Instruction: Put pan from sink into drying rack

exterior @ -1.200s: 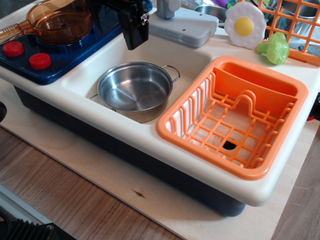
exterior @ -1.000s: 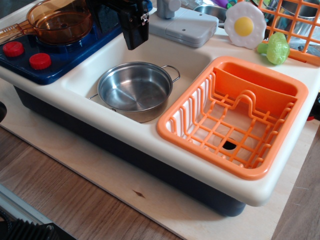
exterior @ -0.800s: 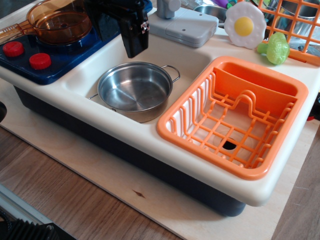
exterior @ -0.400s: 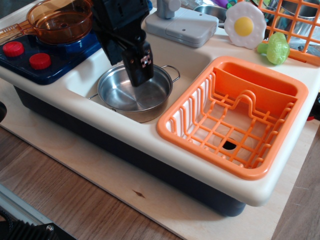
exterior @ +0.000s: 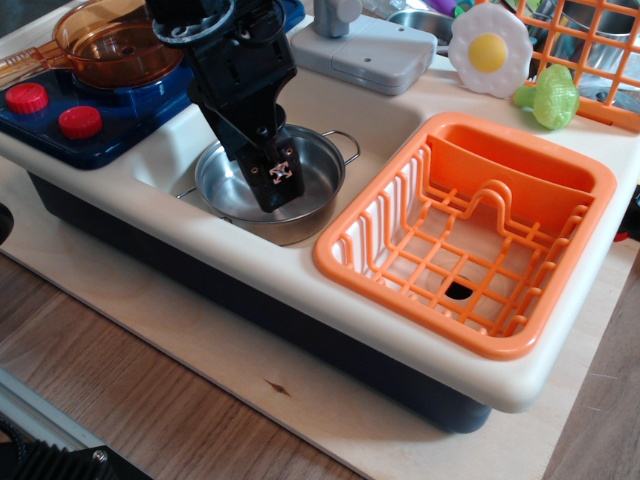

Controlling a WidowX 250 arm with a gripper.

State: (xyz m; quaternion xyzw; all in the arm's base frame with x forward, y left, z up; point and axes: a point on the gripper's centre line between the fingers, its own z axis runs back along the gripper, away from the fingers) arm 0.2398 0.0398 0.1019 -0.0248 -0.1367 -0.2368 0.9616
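Note:
The shiny steel pan [exterior: 320, 170] sits in the left part of the cream-white sink [exterior: 385, 115]; one wire loop handle shows at its far right. My black gripper [exterior: 275, 192] reaches down from the upper left into the pan, its tip near the pan's bottom, covering the pan's middle. Only one finger with a small marker faces the camera, so I cannot see how the jaws stand. The orange drying rack [exterior: 400, 305] sits in the sink's right part, with nothing in it, its upright dividers showing.
An amber transparent pot [exterior: 115, 45] stands on the blue stove with red knobs [exterior: 80, 122] at the left. A grey faucet block [exterior: 365, 50], a toy fried egg [exterior: 489, 50], a green toy [exterior: 552, 98] and a flat orange lattice panel [exterior: 590, 50] stand behind the sink.
My gripper has come down and forward from above the sink's back edge into the pan. The pan and the rack have not moved.

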